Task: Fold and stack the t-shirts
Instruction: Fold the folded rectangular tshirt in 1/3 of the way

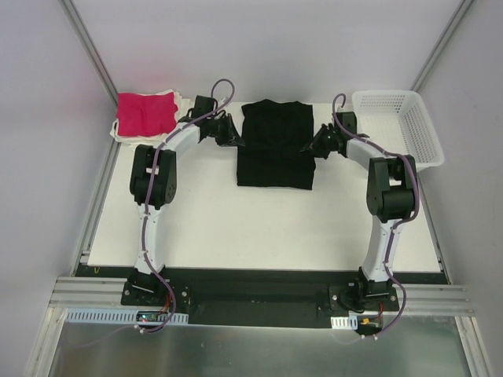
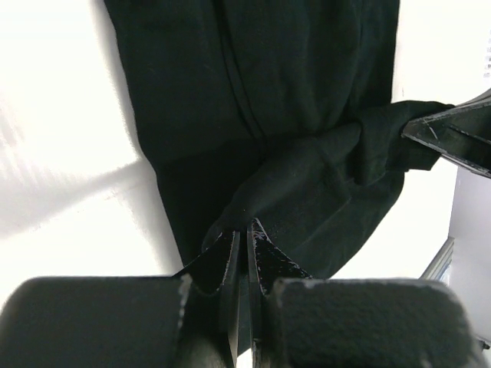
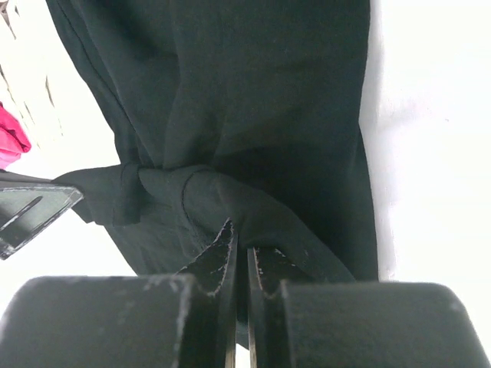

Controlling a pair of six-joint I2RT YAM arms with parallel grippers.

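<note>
Black t-shirt, soft matte cloth, folded rectangular, edges bunched.

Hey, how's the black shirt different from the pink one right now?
The black shirt lies mid-table and looks larger; the pink shirt sits in the far-left corner. The left gripper and right gripper pinch the black shirt; the pink shirt is untouched, atop white cloth. Both are folded.
</note>
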